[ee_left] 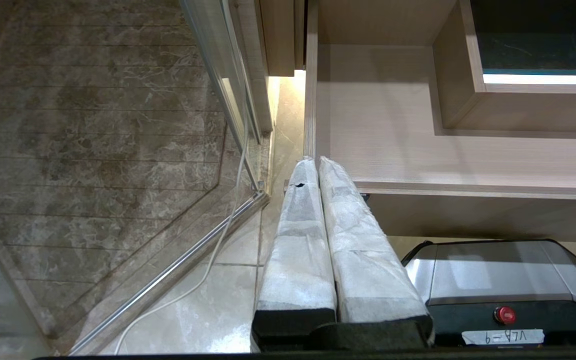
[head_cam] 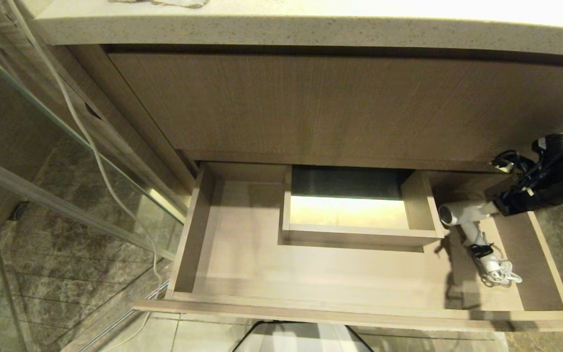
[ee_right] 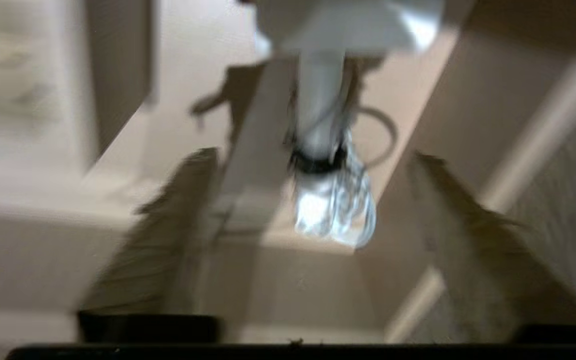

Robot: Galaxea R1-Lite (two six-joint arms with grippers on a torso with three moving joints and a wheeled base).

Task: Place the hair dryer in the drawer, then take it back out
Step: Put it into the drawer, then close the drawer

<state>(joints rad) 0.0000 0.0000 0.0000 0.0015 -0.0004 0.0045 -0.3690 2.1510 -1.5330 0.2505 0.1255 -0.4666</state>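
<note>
White plastic hair dryer (head_cam: 474, 232) with tied cord lies in right end of open beige wood-grain drawer (head_cam: 311, 274), right gripper (ee_right: 313, 240) spread above it holding nothing, left gripper (ee_left: 318, 240) pressed together parked; placing looks done, retrieval left.

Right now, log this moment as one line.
hair dryer: lying in drawer, right end | right tool: open above it, not gripping | left tool: shut, parked by drawer's left front corner
</note>
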